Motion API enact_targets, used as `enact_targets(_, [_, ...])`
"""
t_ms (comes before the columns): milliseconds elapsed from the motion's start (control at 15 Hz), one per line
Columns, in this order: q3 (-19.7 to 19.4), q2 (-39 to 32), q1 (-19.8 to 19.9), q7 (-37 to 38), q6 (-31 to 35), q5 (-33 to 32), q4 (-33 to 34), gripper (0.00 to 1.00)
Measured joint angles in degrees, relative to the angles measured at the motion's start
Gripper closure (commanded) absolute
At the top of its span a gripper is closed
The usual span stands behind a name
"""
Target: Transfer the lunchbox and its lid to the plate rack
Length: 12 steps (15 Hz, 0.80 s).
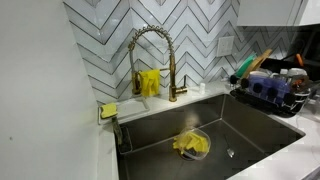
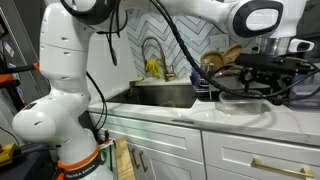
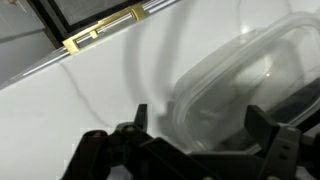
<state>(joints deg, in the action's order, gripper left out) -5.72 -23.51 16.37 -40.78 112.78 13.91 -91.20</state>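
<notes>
In the wrist view a clear translucent plastic container (image 3: 240,85) with rounded corners lies on the white marble counter. My gripper (image 3: 196,112) is open, with one black finger on each side of the container's near edge, close above it. In an exterior view the gripper (image 2: 262,72) hangs over the counter to the right of the sink. The bluish-purple lunchbox (image 1: 266,88) sits in the black wire plate rack (image 1: 290,100) (image 2: 215,72), next to the green- and wooden-handled tools. The rack also shows behind the gripper.
A steel sink basin (image 1: 250,130) holds a yellow cloth (image 1: 190,145). A gold spring faucet (image 1: 165,60) stands behind it, with yellow gloves draped nearby. A yellow sponge (image 1: 108,109) lies on the sink's left corner. Cabinet fronts with gold handles (image 3: 105,28) lie below the counter edge.
</notes>
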Motion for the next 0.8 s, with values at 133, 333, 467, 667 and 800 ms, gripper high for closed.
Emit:
enact_targets(133, [0.48,-1.43,0.39,-0.45,-0.01,0.91,1.00,0.47])
enact_targets(333, [1.09,-2.86,1.06,-0.82,-0.09,1.27,2.15,0.70])
enact_targets(467, [1.23,-3.68,1.23,-0.82,-0.40,1.27,3.08,0.85])
enact_targets(667, [1.22,-4.28,1.48,-0.81,-1.37,1.19,4.31,1.00])
enact_targets(800, [1.05,-4.28,1.64,-0.28,-2.93,0.66,5.43,0.96])
